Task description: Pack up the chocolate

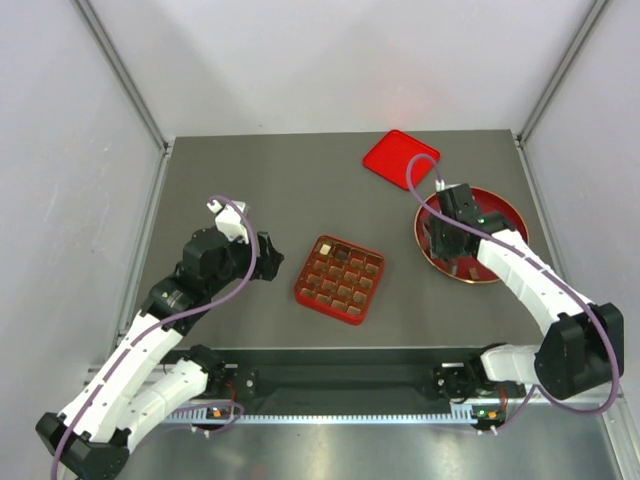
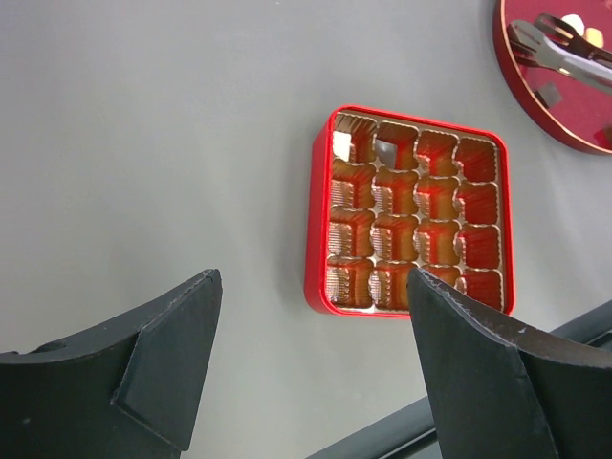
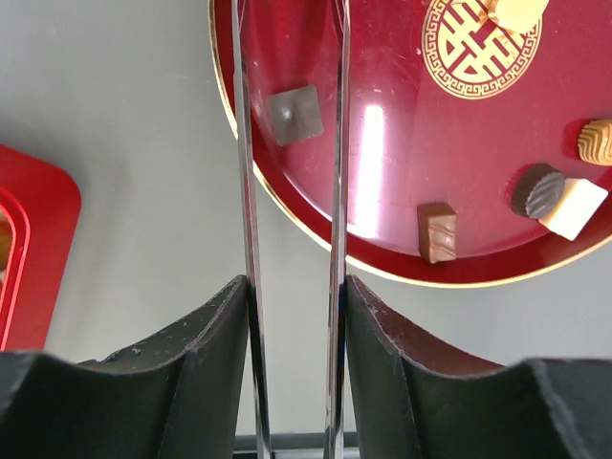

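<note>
The right gripper is pinching tongs astride a chocolate, which an off-centre squeeze could squirt loose. The left gripper is gaping open.

both the left arm and the right arm are built of glossy white shell links joined by black joint housings, with a mauve cable looping along each. the left claw and right claw have matte black, wedge-shaped fingers, faintly dusty.
</note>
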Robot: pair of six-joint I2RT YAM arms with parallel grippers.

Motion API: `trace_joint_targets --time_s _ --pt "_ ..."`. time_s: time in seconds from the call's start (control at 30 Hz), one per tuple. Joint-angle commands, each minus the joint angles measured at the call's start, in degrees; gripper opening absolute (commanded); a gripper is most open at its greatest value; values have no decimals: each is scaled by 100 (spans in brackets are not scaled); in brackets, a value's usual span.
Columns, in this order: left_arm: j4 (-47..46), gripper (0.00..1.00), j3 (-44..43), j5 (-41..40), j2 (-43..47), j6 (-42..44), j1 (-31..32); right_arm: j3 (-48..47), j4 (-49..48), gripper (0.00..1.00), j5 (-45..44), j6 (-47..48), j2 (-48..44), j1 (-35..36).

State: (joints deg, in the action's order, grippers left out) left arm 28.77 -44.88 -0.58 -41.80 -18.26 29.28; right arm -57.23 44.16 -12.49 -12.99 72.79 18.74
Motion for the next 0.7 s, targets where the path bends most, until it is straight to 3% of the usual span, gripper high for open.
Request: trace_joint_targets --time_s 0.0,0.37,0.67 --pt "-74 84 -47 -100 14 51 17 10 -514 42 71 86 51 -143" --pt "-65 84 -47 -118 14 51 17 -60 -540 34 115 104 86 -239" --pt "-65 84 -38 -109 58 42 8 -543 162 28 36 113 -388 -222"
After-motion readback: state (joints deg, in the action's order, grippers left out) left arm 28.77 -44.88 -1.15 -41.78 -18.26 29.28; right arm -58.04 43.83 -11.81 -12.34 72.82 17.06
